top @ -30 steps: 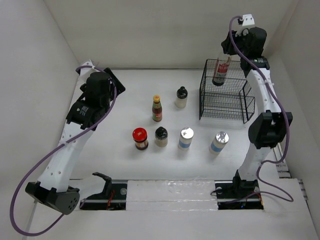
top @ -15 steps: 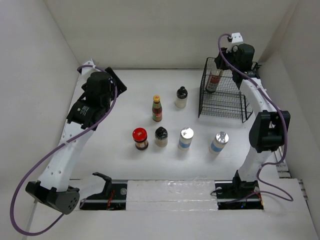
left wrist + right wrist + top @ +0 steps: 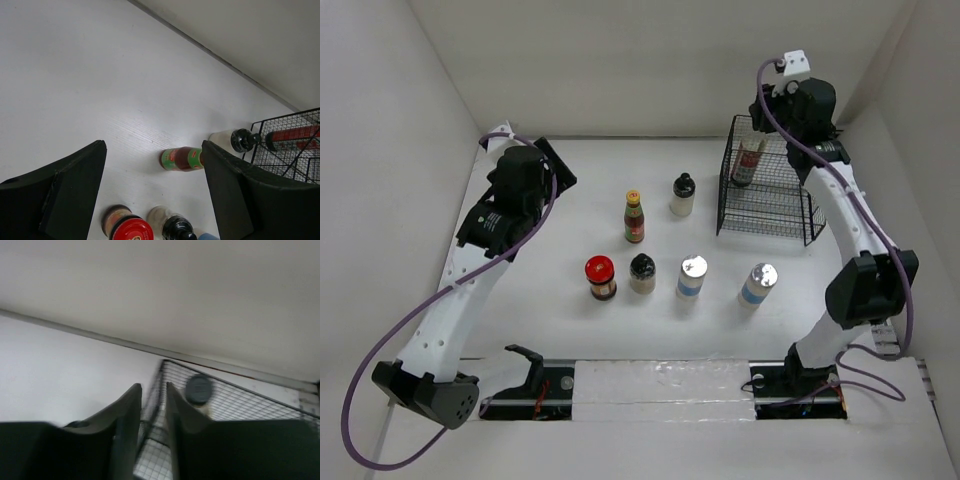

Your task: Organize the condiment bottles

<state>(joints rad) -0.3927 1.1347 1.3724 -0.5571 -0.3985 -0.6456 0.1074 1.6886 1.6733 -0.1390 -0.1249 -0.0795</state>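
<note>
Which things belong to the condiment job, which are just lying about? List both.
Job: tall black-capped sauce bottle; tall yellow-capped sauce bottle; cream black-capped bottle; red-lidded jar; black-capped jar; left silver-topped shaker; right silver-topped shaker; black wire basket.
Lying about: nothing.

Two white arms (image 3: 440, 320), black joints (image 3: 865, 290), looping purple cables (image 3: 360, 400).

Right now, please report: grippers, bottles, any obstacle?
Left gripper open, empty. Right gripper nearly shut, empty, above basket. One sauce bottle stands in basket; six others on table. No obstacle seen.
</note>
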